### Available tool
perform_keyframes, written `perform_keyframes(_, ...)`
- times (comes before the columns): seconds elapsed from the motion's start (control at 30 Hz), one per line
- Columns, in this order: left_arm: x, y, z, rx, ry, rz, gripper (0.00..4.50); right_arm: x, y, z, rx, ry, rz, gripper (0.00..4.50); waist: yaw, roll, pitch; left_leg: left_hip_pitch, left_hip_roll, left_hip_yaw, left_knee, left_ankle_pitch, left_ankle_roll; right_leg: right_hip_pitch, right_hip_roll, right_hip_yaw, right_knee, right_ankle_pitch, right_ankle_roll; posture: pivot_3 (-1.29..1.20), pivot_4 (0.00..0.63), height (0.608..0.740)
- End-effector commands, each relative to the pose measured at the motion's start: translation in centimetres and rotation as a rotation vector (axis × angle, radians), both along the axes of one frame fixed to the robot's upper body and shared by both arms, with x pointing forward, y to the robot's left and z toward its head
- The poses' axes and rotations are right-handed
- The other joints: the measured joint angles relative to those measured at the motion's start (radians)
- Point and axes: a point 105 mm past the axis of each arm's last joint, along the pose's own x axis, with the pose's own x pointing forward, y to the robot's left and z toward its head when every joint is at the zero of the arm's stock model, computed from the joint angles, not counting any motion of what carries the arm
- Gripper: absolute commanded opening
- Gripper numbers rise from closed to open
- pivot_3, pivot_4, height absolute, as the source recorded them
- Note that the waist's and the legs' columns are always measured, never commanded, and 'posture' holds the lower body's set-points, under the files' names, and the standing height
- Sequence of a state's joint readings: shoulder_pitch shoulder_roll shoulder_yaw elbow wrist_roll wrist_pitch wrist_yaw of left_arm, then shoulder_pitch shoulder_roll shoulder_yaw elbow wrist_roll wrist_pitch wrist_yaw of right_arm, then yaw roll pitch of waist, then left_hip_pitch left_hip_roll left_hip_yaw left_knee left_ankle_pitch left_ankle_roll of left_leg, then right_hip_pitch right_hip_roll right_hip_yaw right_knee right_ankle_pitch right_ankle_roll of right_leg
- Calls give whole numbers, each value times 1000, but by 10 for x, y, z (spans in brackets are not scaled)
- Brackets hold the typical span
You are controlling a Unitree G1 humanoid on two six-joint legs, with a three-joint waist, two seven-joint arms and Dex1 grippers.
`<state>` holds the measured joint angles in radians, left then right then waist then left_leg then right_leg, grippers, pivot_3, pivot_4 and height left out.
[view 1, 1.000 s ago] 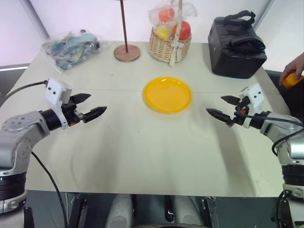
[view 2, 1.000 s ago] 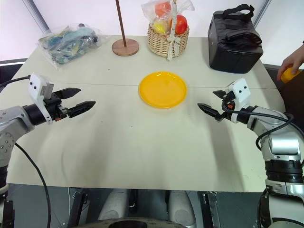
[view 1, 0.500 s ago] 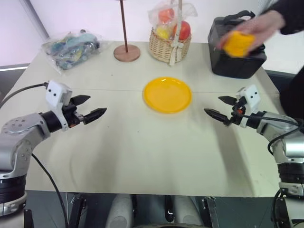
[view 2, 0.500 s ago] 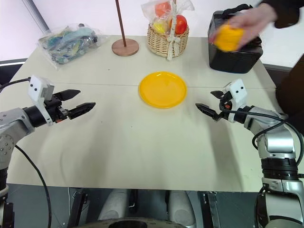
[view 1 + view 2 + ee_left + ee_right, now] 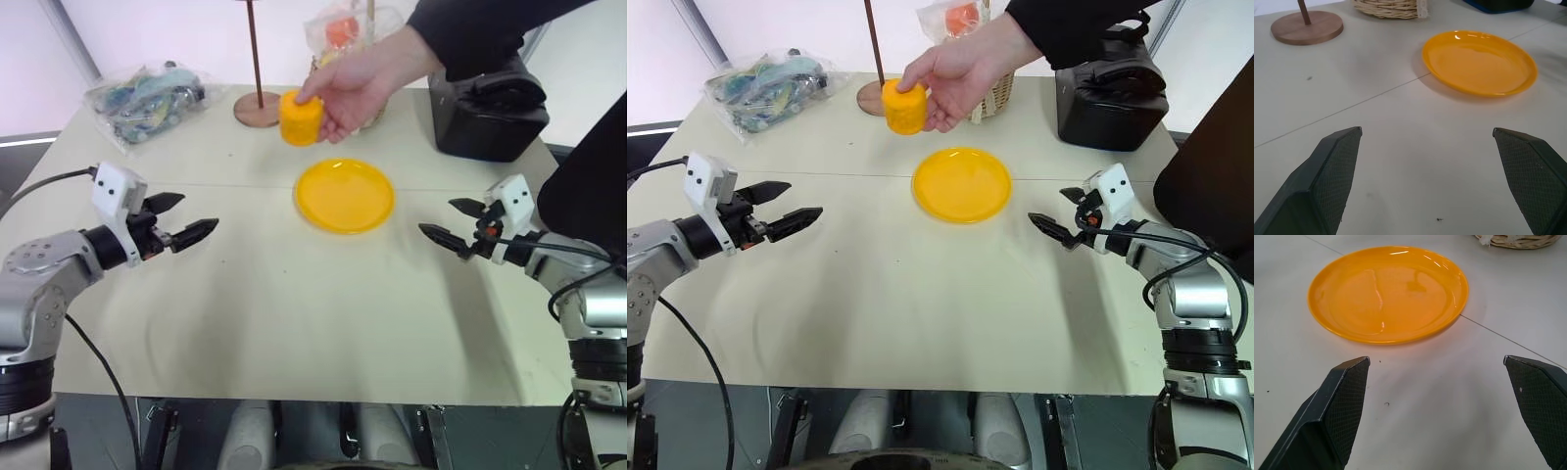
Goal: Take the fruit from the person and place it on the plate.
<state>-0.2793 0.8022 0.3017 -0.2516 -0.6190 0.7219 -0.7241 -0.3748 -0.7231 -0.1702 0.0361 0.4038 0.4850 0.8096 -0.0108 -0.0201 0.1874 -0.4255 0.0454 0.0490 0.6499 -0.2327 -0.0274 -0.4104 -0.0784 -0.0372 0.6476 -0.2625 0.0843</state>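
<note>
Held in the person's hand (image 5: 358, 83), the fruit (image 5: 301, 117) looks orange-yellow and blocky.

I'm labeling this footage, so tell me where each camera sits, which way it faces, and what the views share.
Left and right eye views: on the head, looking forward and down at the table; both arms show, left pincer and right pincer open, the person's hand holding the fruit.
Left wrist view: along its own fingers, toward the plate.
Right wrist view: along its own fingers, same plate.
All views share the plate.
</note>
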Motion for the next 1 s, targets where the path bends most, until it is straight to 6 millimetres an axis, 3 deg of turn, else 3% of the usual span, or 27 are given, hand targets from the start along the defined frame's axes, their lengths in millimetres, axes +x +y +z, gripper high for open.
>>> perform_keyframes(0.03, 0, 0, 10, 6, -55, 3, 4489, -17, 24, 47, 154, -73, 134, 4500, 0, 0, 0, 0, 0, 0, 0, 0, 0, 0, 0, 0, 0, 0, 0, 0, 150, 740)
perform_keyframes(0.17, 1, 0, 11, 0, -68, 4, 4489, -44, 52, 82, 255, -86, 305, 4500, 0, 0, 0, 0, 1, 0, 0, 0, 0, 0, 0, 0, 0, 0, 0, 0, 150, 740)
perform_keyframes(0.27, 5, -4, 22, -37, -116, -4, 4489, -53, 63, 97, 275, -109, 351, 4500, 1, 0, 0, 0, 1, 0, 0, 0, 0, 0, 0, 0, 0, 0, 0, 0, 150, 740)
perform_keyframes(0.37, 15, -11, 39, -93, -192, -6, 4489, -50, 64, 95, 268, -106, 328, 4500, 12, -1, 0, 0, 0, -1, 1, 0, 0, 1, 0, 0, 0, 0, 0, 0, 150, 740)
perform_keyframes(0.57, 41, -45, 64, -140, -289, -94, 4489, -45, 68, 89, 255, -95, 323, 4500, 24, -1, 0, 0, -1, 0, 2, 0, 0, 1, 0, 0, 0, 0, 0, 0, 150, 740)
perform_keyframes(1.0, 69, -99, 73, -206, -335, -254, 4489, -48, 69, 78, 221, -93, 288, 4500, 24, -1, 0, -1, 0, 0, 2, 0, 1, 0, 1, 0, 0, 0, 0, 0, 150, 740)
